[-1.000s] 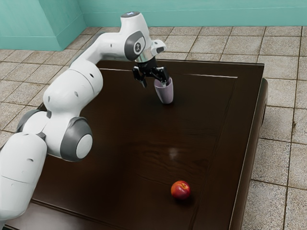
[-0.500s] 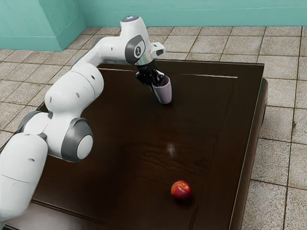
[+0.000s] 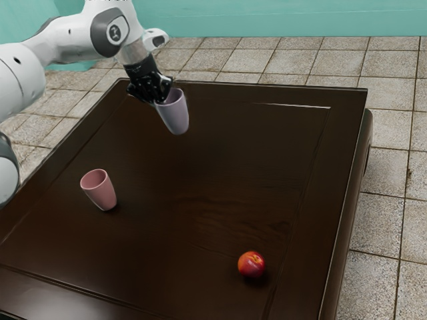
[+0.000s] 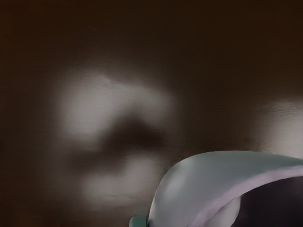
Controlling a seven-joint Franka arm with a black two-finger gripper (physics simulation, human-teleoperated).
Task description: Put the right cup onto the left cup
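The gripper [image 3: 160,97], closed to wall thickness on the lilac cup [image 3: 175,117], has shifted toward the exterior view's left, exposing the pink cup [image 3: 101,193].

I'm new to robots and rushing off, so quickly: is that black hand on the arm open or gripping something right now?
Gripper: closed on the wall of the lilac cup, near its rim.

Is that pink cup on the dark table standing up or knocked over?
Standing upright: the smooth pink cup rests on its narrower base on the dark wooden table, its open rim facing up.
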